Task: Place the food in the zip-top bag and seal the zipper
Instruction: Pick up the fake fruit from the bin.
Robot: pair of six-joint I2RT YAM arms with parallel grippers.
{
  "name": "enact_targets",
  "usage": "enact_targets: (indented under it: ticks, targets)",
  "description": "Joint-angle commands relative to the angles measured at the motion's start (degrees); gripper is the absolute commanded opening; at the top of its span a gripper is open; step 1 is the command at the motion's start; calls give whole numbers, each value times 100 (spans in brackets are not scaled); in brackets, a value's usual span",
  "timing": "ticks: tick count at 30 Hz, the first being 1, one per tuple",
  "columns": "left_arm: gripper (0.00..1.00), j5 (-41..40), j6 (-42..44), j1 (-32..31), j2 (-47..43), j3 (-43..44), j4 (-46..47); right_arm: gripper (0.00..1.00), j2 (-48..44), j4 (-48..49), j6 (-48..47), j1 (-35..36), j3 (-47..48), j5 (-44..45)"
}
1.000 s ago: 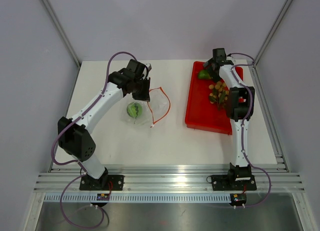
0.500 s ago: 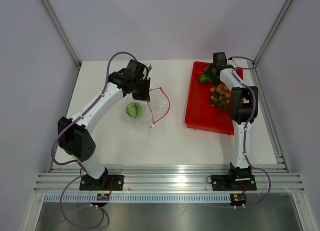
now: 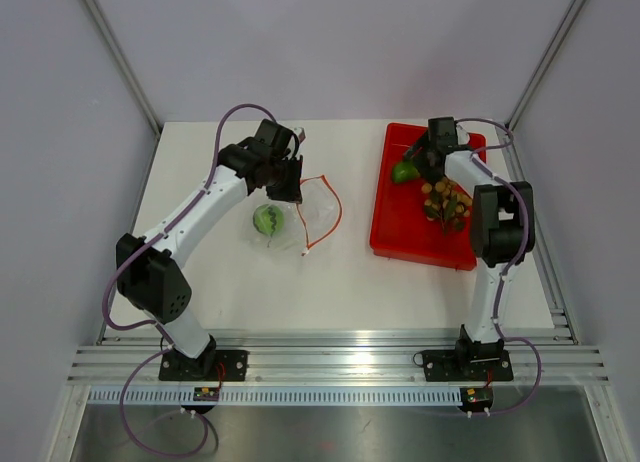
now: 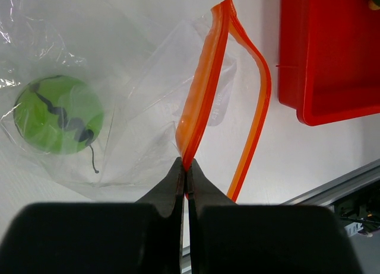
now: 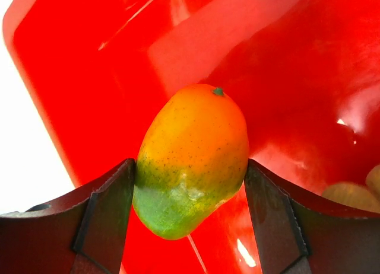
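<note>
The clear zip-top bag [image 3: 300, 220] lies left of centre on the table, with the round green fruit [image 3: 267, 219] inside it. My left gripper [image 3: 290, 188] is shut on the bag's orange-red zipper strip [image 4: 205, 78] and holds the mouth open in a loop; the fruit [image 4: 57, 114] shows through the plastic. My right gripper [image 3: 412, 168] is shut on the green-and-orange mango [image 5: 193, 155] over the red tray [image 5: 267, 48], one finger on each side of it. The bunch of tan-brown balls [image 3: 441, 197] lies in the tray.
The red tray [image 3: 400, 237] sits at the right of the white table, its corner also in the left wrist view [image 4: 326, 78]. The zipper's white end piece [image 3: 305, 252] rests on the table near the bag. Enclosure walls stand on three sides.
My right gripper has moved from the tray's far corner toward the near side with the mango in it. The left arm and bag have not moved.
</note>
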Motion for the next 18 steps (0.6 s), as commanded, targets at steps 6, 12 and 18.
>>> enact_targets:
  ticks: [6,12,18]
  targets:
    - [0,-9,-49,-54,16,216,236,35,-1433,389,-851,239,-948,-534]
    - [0,106,-190,-256,332,550,219,35,-2470,292,-1009,309,-1773,-315]
    - [0,255,-365,-432,833,1086,86,34,-3489,134,-1229,301,-2635,-95]
